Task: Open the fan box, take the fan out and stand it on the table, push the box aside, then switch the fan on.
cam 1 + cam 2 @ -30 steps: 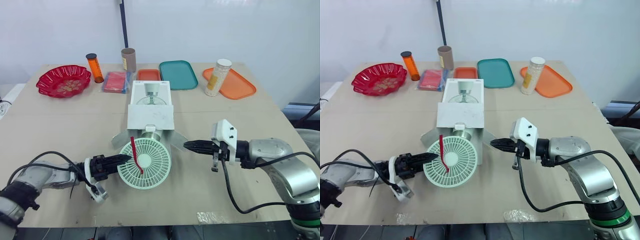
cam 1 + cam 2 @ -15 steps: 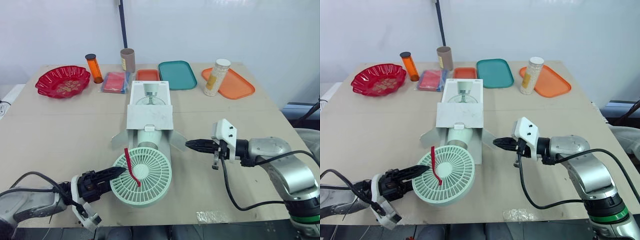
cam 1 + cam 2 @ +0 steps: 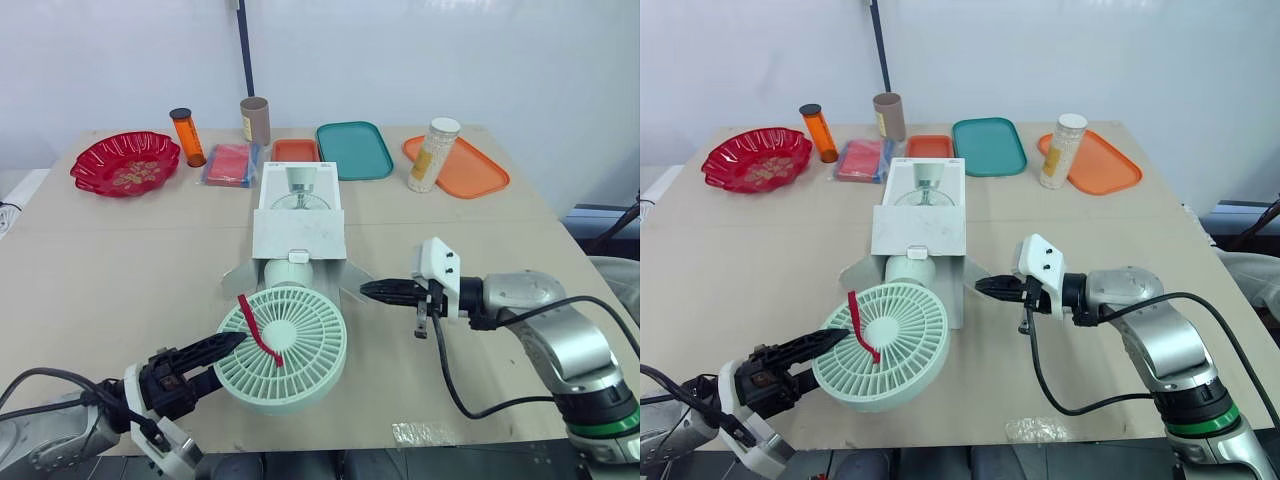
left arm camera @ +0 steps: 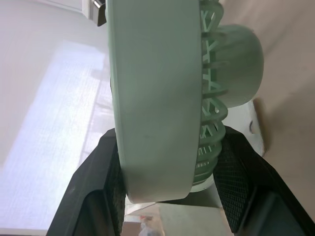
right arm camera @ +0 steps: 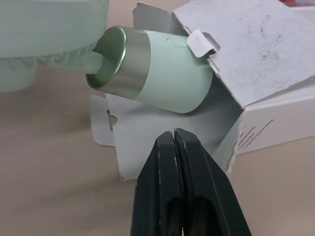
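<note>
Left gripper point(image 3: 232, 342) is clamped on the head rim of the fan point(image 3: 285, 345). On the worktop point(image 3: 120, 270) the box point(image 3: 300, 230) lies open, the fan's base in its mouth. We judge 1 risk: the base snagging there and dragging the box along. Right gripper point(image 3: 372, 290), fingers together, hovers just beside the box, holding nothing.

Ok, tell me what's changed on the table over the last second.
The left gripper, shut on the round head of the fan, has pulled back toward the robot, drawing the fan farther out of the box; more of its pale green base now shows. The right gripper, shut, edged slightly toward the box. The box, the red dish and the teal tray stayed put.
</note>
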{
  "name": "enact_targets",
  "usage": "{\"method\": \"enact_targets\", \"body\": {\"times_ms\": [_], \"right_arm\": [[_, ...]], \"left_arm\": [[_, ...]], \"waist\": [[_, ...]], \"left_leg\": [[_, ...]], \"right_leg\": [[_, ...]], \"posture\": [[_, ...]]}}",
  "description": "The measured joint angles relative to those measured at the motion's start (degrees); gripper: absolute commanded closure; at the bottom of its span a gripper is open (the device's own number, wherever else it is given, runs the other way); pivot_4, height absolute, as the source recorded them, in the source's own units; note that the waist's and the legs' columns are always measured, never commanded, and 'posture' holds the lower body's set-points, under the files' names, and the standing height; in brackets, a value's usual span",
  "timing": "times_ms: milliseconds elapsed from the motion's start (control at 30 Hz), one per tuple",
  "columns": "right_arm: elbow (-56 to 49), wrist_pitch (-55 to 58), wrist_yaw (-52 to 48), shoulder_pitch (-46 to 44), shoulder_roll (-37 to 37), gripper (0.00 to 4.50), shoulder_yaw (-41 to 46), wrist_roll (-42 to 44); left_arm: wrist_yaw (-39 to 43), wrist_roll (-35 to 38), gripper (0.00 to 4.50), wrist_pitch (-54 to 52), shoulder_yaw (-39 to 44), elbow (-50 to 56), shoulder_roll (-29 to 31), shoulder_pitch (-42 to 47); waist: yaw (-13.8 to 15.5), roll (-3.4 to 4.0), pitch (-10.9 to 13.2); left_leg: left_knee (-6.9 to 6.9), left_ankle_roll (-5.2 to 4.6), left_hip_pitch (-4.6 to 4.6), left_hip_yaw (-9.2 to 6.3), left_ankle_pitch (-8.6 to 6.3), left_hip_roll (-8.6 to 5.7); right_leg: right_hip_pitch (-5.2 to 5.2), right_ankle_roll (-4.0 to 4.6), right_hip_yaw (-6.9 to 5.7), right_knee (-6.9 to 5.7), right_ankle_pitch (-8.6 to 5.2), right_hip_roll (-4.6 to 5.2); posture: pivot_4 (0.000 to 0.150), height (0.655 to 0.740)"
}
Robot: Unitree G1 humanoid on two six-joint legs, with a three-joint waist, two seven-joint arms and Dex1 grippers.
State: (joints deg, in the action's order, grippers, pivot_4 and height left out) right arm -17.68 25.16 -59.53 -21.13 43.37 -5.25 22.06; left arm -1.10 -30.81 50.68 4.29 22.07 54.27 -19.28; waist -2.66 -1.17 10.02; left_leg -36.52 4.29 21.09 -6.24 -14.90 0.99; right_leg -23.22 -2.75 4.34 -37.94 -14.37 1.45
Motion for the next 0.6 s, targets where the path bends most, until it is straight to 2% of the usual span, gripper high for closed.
{"method": "enact_targets", "body": {"times_ms": [367,600], "right_arm": [[2.3,-1.3,-1.3,-1.7,-1.0,4.5,-1.6,-1.0],[3.9,-2.0,-2.0,-2.1,-2.0,4.5,-2.2,-1.8]], "left_arm": [[9.4,8.4,2.56,-1.4,6.3,3.9,-3.7,-3.0],[17.0,24.5,2.56,-7.9,9.5,7.4,-3.9,-8.0]], "waist": [[0.0,0.0,0.0],[0.0,0.0,0.0]], "left_leg": [[0.0,-0.03,-0.01,0.0,-0.02,0.0],[-0.04,-0.06,-0.01,0.01,-0.04,0.02]], "right_leg": [[0.0,0.0,0.01,0.0,-0.02,-0.01],[0.0,0.01,0.01,-0.02,-0.03,-0.03]], "posture": [[0.15,0.74],[0.15,0.74]]}}
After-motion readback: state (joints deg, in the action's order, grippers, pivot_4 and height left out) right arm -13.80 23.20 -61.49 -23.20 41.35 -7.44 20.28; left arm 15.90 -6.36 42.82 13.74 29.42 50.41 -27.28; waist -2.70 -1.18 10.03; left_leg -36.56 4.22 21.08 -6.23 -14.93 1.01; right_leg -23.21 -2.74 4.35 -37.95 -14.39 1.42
